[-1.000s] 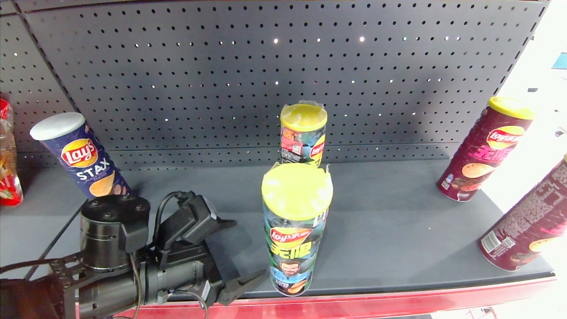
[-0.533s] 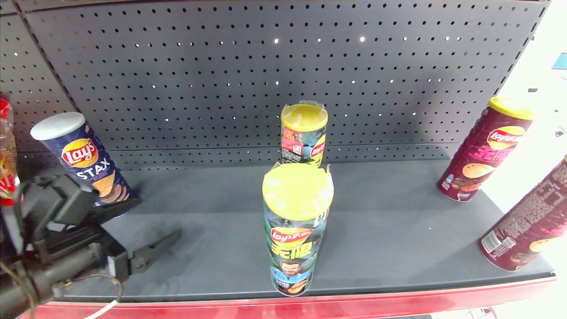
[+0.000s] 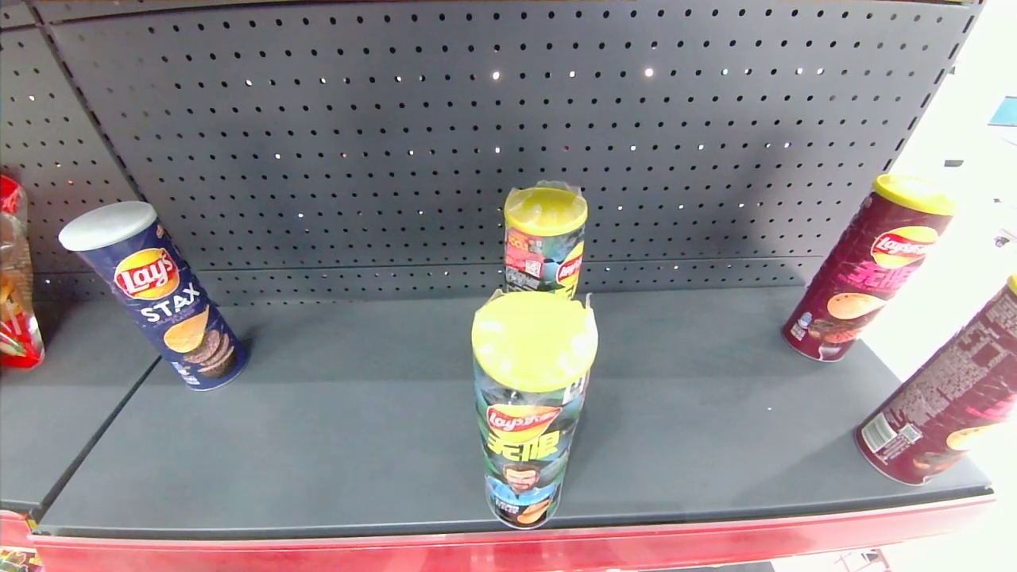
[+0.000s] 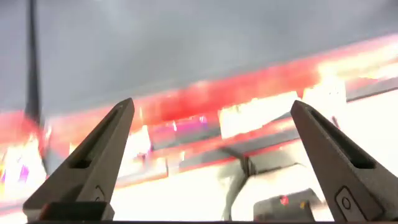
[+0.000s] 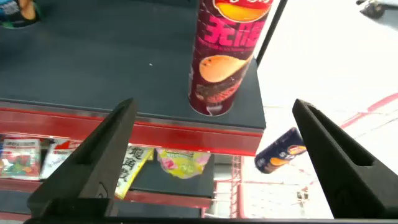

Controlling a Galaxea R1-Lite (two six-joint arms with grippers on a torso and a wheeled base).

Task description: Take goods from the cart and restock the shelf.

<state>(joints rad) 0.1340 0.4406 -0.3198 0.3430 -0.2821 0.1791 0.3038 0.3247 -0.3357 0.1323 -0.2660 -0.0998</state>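
Left gripper (image 4: 212,104) and right gripper (image 5: 214,104): jaws spread wide, empty. Judgement: fetch from cart, then stand stock upright at 9 o'clock of yellow-lidded can (image 3: 531,397), off shelf (image 3: 318,413) lip.

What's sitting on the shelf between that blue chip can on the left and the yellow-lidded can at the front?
Nothing. In the head view, only bare shelf lies between the blue can and the front yellow-lidded can.

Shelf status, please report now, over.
Left gripper open, empty. Right gripper open, empty. Blue can standing on shelf, left side. Yellow-lid can at front edge, middle.
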